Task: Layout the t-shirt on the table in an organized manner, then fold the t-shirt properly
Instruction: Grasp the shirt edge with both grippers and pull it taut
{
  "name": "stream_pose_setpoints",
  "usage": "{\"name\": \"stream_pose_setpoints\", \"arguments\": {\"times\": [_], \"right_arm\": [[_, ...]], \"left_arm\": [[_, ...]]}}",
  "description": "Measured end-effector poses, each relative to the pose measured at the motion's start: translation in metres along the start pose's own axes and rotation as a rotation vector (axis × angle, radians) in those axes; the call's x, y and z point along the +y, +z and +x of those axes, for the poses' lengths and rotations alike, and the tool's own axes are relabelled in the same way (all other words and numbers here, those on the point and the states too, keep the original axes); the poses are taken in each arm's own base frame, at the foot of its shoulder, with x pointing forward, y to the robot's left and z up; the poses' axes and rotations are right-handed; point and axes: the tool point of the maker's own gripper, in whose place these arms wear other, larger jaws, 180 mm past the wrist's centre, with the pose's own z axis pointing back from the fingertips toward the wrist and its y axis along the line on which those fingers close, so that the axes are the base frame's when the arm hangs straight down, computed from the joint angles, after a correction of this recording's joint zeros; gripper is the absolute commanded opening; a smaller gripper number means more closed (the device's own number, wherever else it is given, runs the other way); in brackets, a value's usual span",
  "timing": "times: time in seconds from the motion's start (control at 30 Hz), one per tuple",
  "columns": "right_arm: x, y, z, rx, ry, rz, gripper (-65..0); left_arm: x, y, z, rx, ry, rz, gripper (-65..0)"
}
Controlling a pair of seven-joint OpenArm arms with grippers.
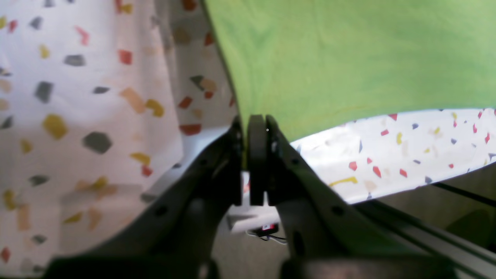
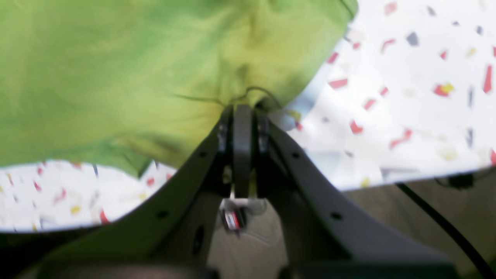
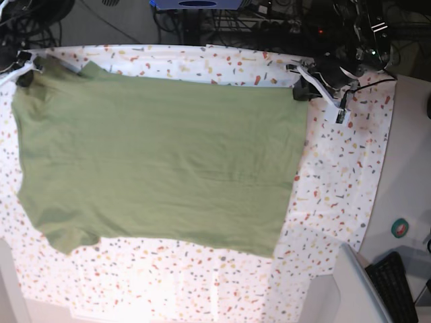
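Observation:
The olive-green t-shirt (image 3: 155, 161) lies spread fairly flat on the speckled table (image 3: 337, 175), with a sleeve at the lower left. My left gripper (image 3: 302, 89) is shut on the shirt's far right corner. The left wrist view shows its jaws (image 1: 252, 124) closed on the shirt's edge (image 1: 348, 58), lifted a little above the table (image 1: 58, 116). My right gripper (image 3: 25, 74) is shut on the shirt's far left corner. The right wrist view shows it (image 2: 242, 110) pinching bunched fabric (image 2: 116, 69) over the table (image 2: 407, 116).
A plain grey-white surface (image 3: 407, 155) borders the table on the right, with a small round teal object (image 3: 400, 227) on it. A keyboard (image 3: 397, 286) and a grey box (image 3: 353, 289) sit at the lower right. Cables and equipment (image 3: 269, 20) line the far edge.

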Motion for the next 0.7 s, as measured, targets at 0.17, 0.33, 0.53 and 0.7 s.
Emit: {"name": "stream_pose_setpoints", "arguments": {"times": [0.17,0.33,0.53,0.7], "right_arm": [[0.001,-0.002,0.002,0.026,0.009,-0.005,-65.0],[0.007,-0.006,0.041,-0.054,0.024,0.013,-65.0],[0.012,-0.015,0.077,-0.035,0.117,0.032,-65.0],[0.023,-0.034,0.094,-0.030,0.104,0.090,-65.0]], "left_arm": [[0.003,0.002,0.013,-0.031,0.020,0.027,-65.0],[0.000,-0.004,0.038,-0.078,0.008,0.016,-65.0],[0.003,-0.015,0.048,-0.006,0.014,0.007,-65.0],[0.007,-0.030,0.054,0.002,0.050,-0.008,-65.0]]}}
